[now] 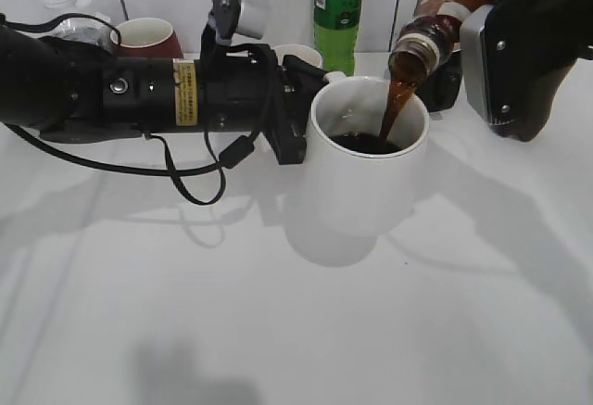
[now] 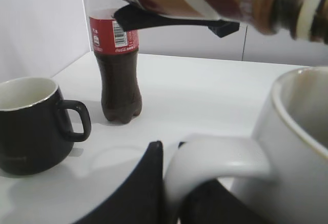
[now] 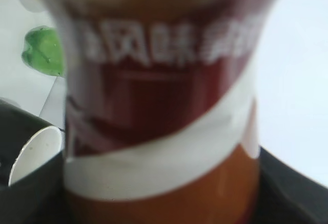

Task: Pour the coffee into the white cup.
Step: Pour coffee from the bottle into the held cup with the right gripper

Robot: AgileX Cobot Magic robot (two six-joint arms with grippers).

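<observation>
Held above the white tabletop (image 1: pixel 296 331), centre of the exterior view: large white ceramic cup (image 1: pixel 363 175), upright, dark coffee already pooled inside. Brown stream of coffee (image 1: pixel 396 108) falling into it from the mouth of a tilted amber plastic coffee bottle with red-and-white label (image 1: pixel 435 30), held above and to the right of the cup, neck angled down over the rim.

Right claw (image 1: pixel 459 62): clenched on the bottle's body; the right wrist view is filled by the blurred label (image 3: pixel 159 111).

Left claw (image 1: pixel 301 113): reaching in from the left of the cup, dark fingers (image 2: pixel 141 193) clasped about the cup's white handle (image 2: pixel 215 160), one finger either side, touching it.

Behind the cup: green plastic bottle (image 1: pixel 339 11), upright near the back wall. Left of the cup, behind the left arm: a dark red mug (image 1: pixel 148 39). Left wrist view also shows a black mug with pale inside (image 2: pixel 33 124) and an upright cola bottle with red label (image 2: pixel 118 73), both well apart from the cup.
</observation>
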